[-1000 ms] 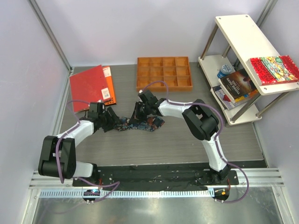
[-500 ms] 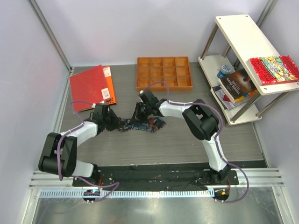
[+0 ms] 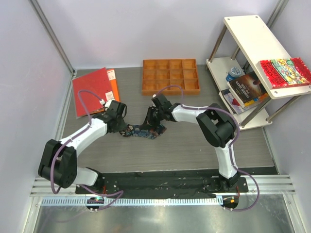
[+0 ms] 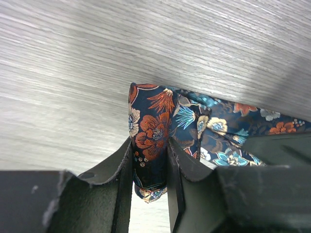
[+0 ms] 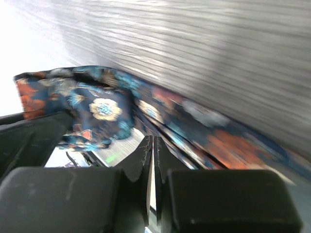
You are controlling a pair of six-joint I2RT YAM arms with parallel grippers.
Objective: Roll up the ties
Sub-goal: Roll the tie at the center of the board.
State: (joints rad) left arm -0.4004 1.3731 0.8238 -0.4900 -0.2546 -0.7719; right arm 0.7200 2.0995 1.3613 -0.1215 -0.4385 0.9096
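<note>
The tie is navy with an orange, red, teal and white floral pattern. It lies bunched on the grey table between both grippers. My left gripper is at its left end. In the left wrist view it is shut on a folded end of the tie. My right gripper is over the tie's right part. In the right wrist view its fingers are pressed together, and the tie lies just beyond the tips. No fabric shows between them.
An orange compartment tray stands at the back. A red folder on an orange one lies at the back left. A white shelf at the right holds books, with a red patterned book on top.
My left gripper has risen a little with the tie's end. My right wrist has shifted right. The tie is bunched shorter than before.
</note>
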